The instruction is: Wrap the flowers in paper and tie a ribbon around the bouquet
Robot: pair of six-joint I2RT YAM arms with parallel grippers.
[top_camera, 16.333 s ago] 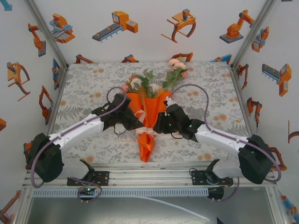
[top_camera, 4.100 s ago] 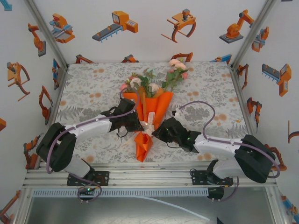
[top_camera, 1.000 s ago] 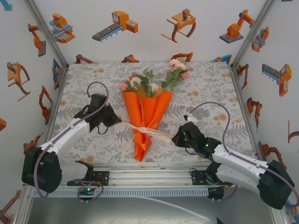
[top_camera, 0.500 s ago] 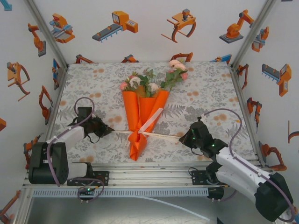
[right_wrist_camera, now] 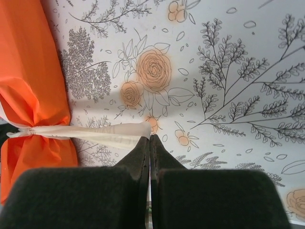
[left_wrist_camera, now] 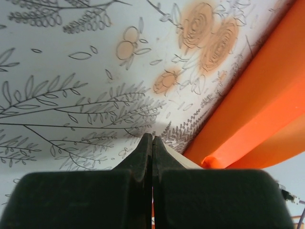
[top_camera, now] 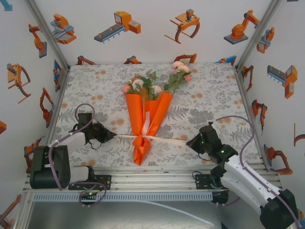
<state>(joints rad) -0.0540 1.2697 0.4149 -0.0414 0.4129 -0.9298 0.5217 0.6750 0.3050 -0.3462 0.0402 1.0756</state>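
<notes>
Bouquet [top_camera: 145,119] wrapped, ribbon [right_wrist_camera: 95,131] cinched between the fingers: left gripper [left_wrist_camera: 152,138] and right gripper [right_wrist_camera: 149,138] each clench an end; only releasing looks left.

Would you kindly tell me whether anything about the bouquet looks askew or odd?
Slightly: the ribbon cinches the paper low, so the cone's tip below the tie is crumpled and bent leftward. Nothing spilled or torn.

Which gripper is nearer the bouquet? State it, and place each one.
Left. The left gripper, shut on the ribbon, sits close left of the bouquet; the right gripper, shut on the other end, is farther off to its right.
</notes>
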